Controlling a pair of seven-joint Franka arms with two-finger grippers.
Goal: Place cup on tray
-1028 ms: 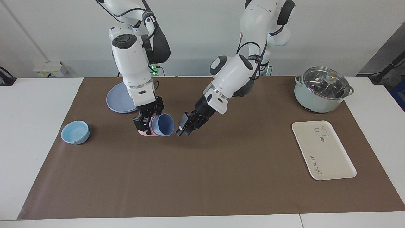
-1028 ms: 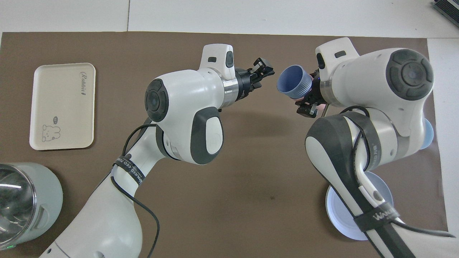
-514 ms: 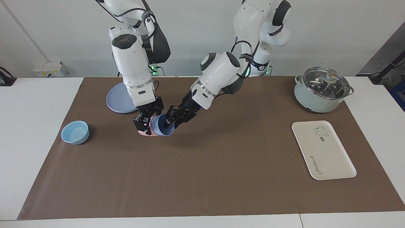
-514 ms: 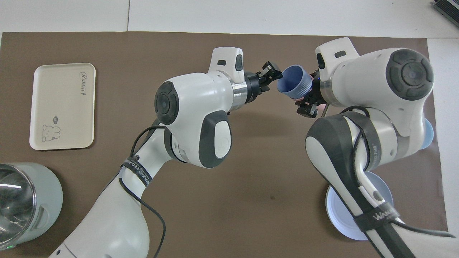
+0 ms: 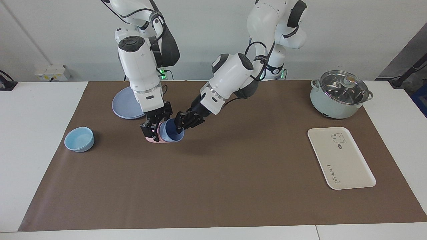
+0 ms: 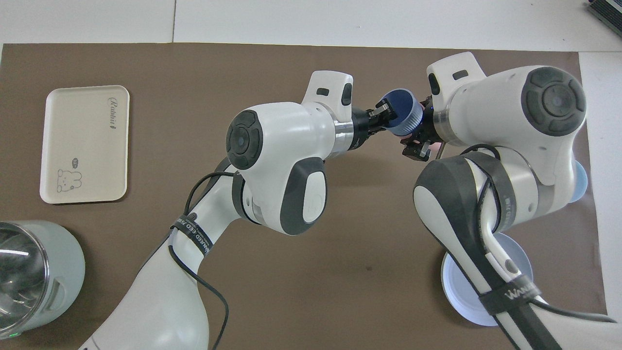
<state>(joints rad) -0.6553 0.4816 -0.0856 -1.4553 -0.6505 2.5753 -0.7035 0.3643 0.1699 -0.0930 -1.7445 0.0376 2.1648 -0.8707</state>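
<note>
Cup point(image 5: 171, 132) first: the blue one sits tipped on its side, nested in a pink cup point(image 5: 154, 139), up off the brown mat point(image 5: 213, 186) near the right arm's end of the table. My right gripper point(image 5: 152, 129) is clamped on that pink cup, holding the pair with the blue mouth turned toward my other arm. My left gripper point(image 5: 181, 122) has reached across and its fingers are pinched on the blue cup's rim, one inside the mouth and one outside.

As I read it, the step is pulling the blue cup out of the pink one. To do it well I should draw my left gripper straight back along the cup's own axis, not sideways, so the rim does not slip out of a thin pinch. My right fingers must keep hold of the pink cup and not give, or both cups come along together. A slow start will show whether the two are stuck.

Once free, the cup needs turning upright before the carry to the tray point(image 5: 341, 158), which lies well apart at the left arm's end of the table, beside the lidded pot point(image 5: 339, 94). The blue bowl point(image 5: 79, 139) and round plate point(image 5: 125, 106) are out of my path.
</note>
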